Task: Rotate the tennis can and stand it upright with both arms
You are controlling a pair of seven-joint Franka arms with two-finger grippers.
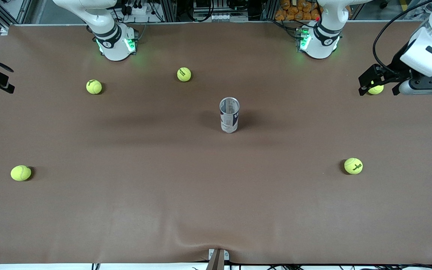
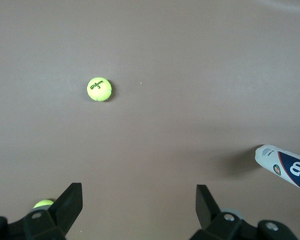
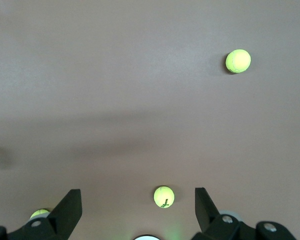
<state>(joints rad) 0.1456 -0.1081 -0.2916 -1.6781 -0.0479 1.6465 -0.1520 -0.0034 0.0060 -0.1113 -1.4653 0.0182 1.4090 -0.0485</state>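
Two grippers hang clear of the work, neither holding anything. Left gripper (image 1: 373,83) hovers over the table's edge at the left arm's end, close to the corner by the robot bases, its black fingers (image 2: 70,202) spread wide with only bare brown table (image 2: 155,160) between them; a tennis ball (image 1: 376,89) lies on the cloth just beneath it. Right gripper (image 3: 137,210) shows in its own wrist view, equally wide apart, looking down on open cloth and three scattered balls; in the front view it sits partly out of frame, apparently up near the right arm's base.

Well apart from both stands the tennis can (image 1: 229,114), near the middle of the table and somewhat closer to the base edge than to the front camera's edge. It appears upright already, metallic rim and open mouth facing up, navy band low on the wall; the left wrist view catches just one end of it (image 2: 285,167) at the picture's border.

Judging by its look, the can is a light, thin-walled plastic tube, smooth and likely slippery, easy to tip or dent. Any grip probably belongs across the mid-body, squeezed gently.
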